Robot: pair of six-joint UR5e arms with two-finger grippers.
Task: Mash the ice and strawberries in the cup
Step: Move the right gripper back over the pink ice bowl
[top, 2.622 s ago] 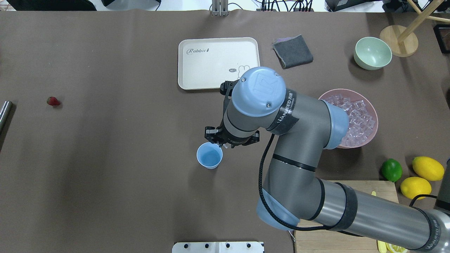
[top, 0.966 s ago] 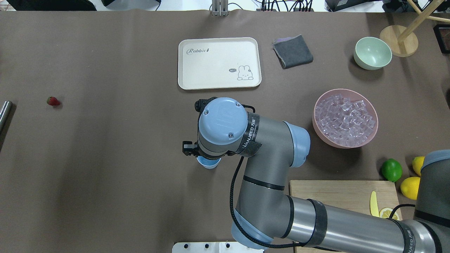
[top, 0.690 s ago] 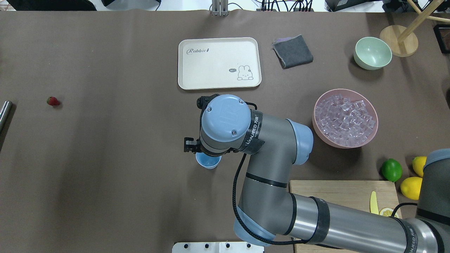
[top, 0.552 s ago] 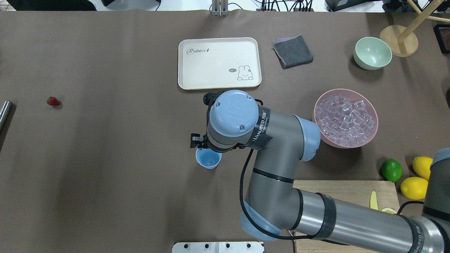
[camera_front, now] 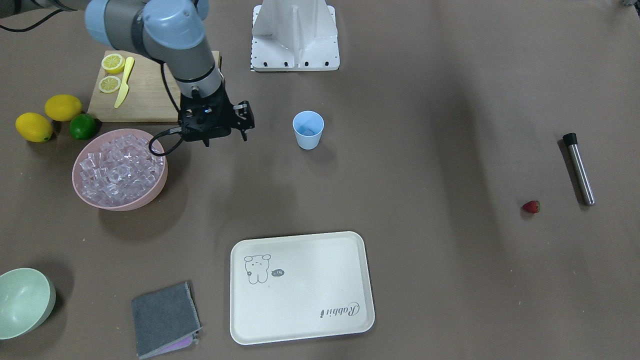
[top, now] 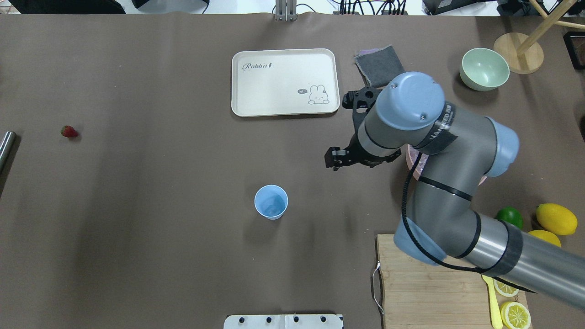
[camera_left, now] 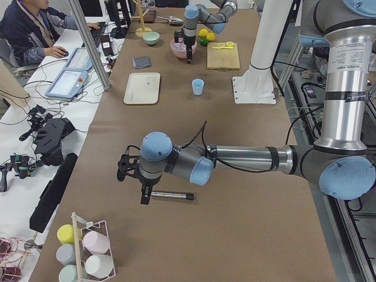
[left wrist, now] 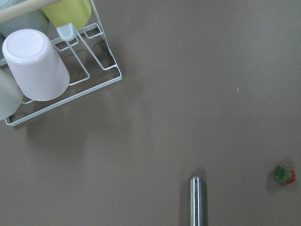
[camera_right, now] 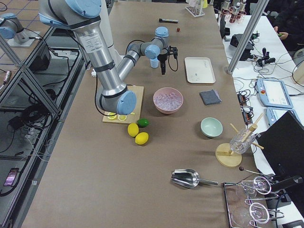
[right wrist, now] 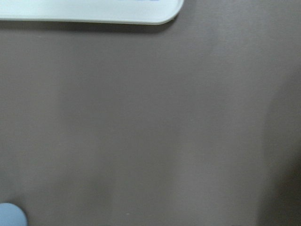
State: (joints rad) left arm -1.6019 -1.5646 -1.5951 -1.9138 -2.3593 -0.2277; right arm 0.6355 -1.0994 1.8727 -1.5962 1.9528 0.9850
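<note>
My right tool (camera_front: pixel 225 140) hangs in the air over the brown worktop (camera_front: pixel 425 100). Its two fingers (camera_front: pixel 245 136) are spread wide apart and there is nothing between them. It points down. The wide pink bowl (camera_front: pixel 123 205) is just beside it on one side, full of clear ice cubes (camera_front: pixel 120 167) with a little pink in them. The small light-blue plastic cup (camera_front: pixel 308 131) is on its other side, a bit away and not touching it. The cup stands up straight by itself near the middle of the worktop. Something small and pale lies at the bottom of it, but it is too faint for me to say what it is.

My left tool (camera_left: pixel 144 197) is far away at the other end of the worktop. It hangs high above the worktop near the shiny metal rod (camera_front: pixel 580 170), which lies flat. This tool is wide open, and I cannot see anything in it. The small red strawberry with a green top (camera_front: pixel 531 206) lies on the worktop near the rod, well apart from the cup. A white wire rack (left wrist: pixel 96 77) with upside-down cups stands near this end too.

The cream tray with a bunny picture (camera_front: pixel 300 287) lies flat across from the cup. Behind the pink bowl are a wooden board (camera_front: pixel 145 95) and a round green lime (camera_front: pixel 82 126).
</note>
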